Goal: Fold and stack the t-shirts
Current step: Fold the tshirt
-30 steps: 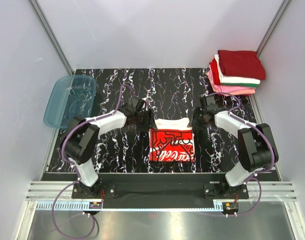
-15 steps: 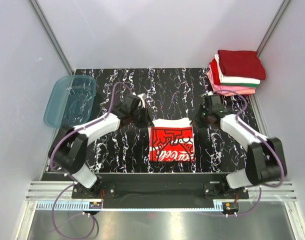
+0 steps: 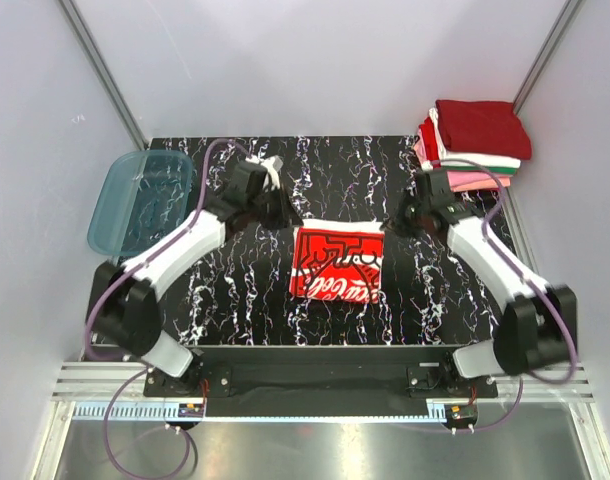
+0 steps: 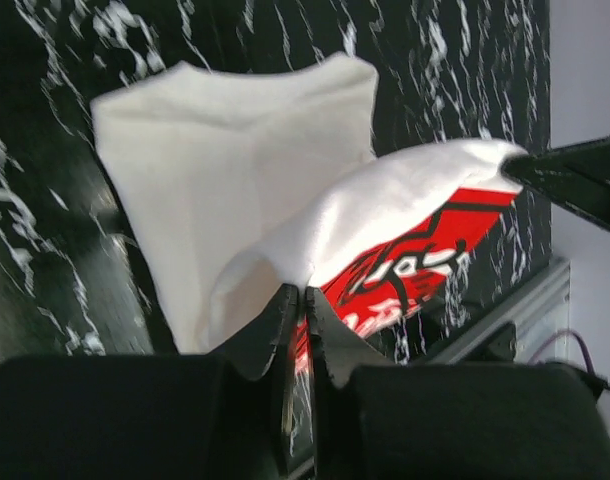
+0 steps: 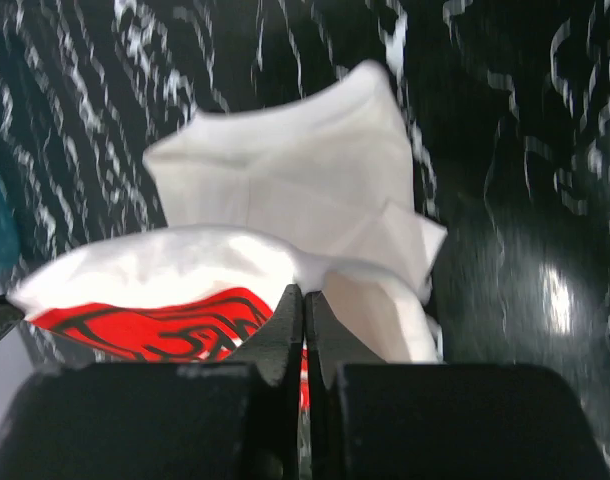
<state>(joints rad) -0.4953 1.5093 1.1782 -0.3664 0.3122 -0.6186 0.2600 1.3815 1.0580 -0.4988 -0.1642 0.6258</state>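
A white t-shirt with a red lettered print (image 3: 337, 263) hangs over the middle of the black marbled table, held up by its two far corners. My left gripper (image 3: 285, 214) is shut on its left corner (image 4: 303, 290) and my right gripper (image 3: 397, 220) is shut on its right corner (image 5: 307, 290). In both wrist views the white back of the shirt (image 4: 235, 170) lies spread on the table under the lifted fold (image 5: 285, 190). A stack of folded t-shirts (image 3: 473, 144), dark red on top with white and pink below, sits at the far right corner.
A translucent teal plastic tub (image 3: 140, 200) sits at the table's far left edge. Grey walls enclose the table on three sides. The arm bases stand on the rail at the near edge.
Both grippers have moved away from the bases toward the far side, lifting the shirt's corners. The white strip that showed above the red print is now narrower.
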